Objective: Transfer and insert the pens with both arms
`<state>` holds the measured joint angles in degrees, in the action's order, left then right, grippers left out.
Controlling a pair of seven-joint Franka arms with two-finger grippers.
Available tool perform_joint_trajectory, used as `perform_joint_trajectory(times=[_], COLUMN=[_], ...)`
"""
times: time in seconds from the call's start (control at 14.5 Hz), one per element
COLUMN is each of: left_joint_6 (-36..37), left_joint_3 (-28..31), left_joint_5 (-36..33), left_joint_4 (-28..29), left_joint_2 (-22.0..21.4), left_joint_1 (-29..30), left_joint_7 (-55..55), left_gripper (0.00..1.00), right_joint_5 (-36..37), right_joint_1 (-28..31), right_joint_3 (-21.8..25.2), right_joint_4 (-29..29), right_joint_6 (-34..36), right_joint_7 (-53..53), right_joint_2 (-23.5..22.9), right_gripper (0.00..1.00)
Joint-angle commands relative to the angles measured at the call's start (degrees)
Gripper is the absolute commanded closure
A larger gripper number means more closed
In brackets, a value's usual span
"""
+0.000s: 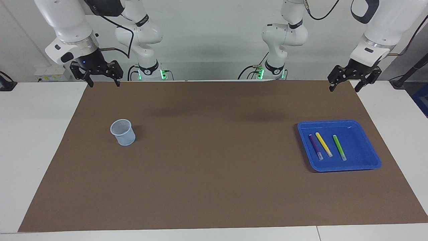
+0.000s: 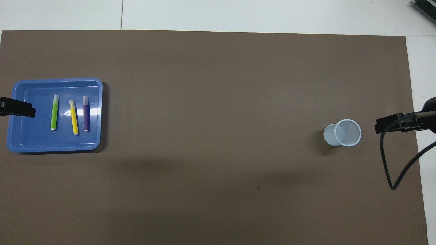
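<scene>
Saw a brown mat (image 1: 214, 187) spread flat over a white table (image 1: 36, 140), with a pale wall at twelve o'clock in the facing view and both arm bases standing there.

Took the clock from the facing view and started at ten o'clock. Found the right gripper (image 1: 103, 83) hanging there over the mat's corner at the right arm's end, fingers spread wide apart and pointing down, holding nothing. Noted no contact with anything on the table.

Met next, at about nine o'clock on the mat, a pale translucent cup (image 1: 123, 132), standing upright with its mouth up and well apart from everything else.

Crossed a long bare stretch of mat to three o'clock and reached a blue tray (image 1: 337, 168) lying flat at the left arm's end. Counted three pens inside, side by side, none touching another. Read each as slanting from eleven o'clock down to five o'clock, pale cap at the five o'clock end. Placed the purple pen (image 1: 315, 146) first, the yellow pen (image 1: 323, 144) just beside it at its three o'clock, and the green pen (image 1: 339, 147) a little more apart, again at three o'clock.

Ended at two o'clock with the left gripper (image 1: 344, 87), hanging over the mat's corner at the left arm's end, fingers likewise parted and empty, well apart from the tray.
</scene>
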<state>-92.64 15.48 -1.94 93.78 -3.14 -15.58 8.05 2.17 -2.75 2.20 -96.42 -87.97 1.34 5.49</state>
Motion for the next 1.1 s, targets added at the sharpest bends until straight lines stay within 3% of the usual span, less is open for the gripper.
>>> perform_joint_trajectory(times=[0.0, 0.28, 0.55, 0.83, 1.03], left_joint_6=[0.27, -1.4, -11.84, -18.35, -26.34], left_joint_3=[0.69, 0.7, 0.78, 0.87, 0.78], left_joint_5=[0.53, -0.17, -0.17, -0.17, -0.17], left_joint_4=[0.88, 1.14, 9.99, 13.96, 20.02], left_joint_2=[-0.99, -1.16, -4.32, -3.8, -3.54], left_joint_1=[-1.12, -0.77, -0.24, 1.07, 2.66], left_joint_7=[-0.93, -1.03, -1.02, -1.11, -1.46], left_gripper=[0.0, 0.0, 0.0, 0.0, 0.01], right_joint_5=[-0.15, -0.15, -0.15, -0.06, -0.15], right_joint_1=[0.03, 0.03, 0.03, 0.02, -0.06], right_joint_3=[-0.01, -0.01, -0.01, -0.01, -0.01], right_joint_4=[-0.62, -0.62, -0.62, -0.7, -0.7], right_joint_6=[0.6, 0.69, 0.69, 0.69, 0.78], right_joint_7=[-0.9, -0.9, -0.9, -0.9, -0.9], right_joint_2=[0.84, 0.84, 0.84, 0.84, 0.93], right_gripper=[0.0, 0.0, 0.0, 0.0, 0.0])
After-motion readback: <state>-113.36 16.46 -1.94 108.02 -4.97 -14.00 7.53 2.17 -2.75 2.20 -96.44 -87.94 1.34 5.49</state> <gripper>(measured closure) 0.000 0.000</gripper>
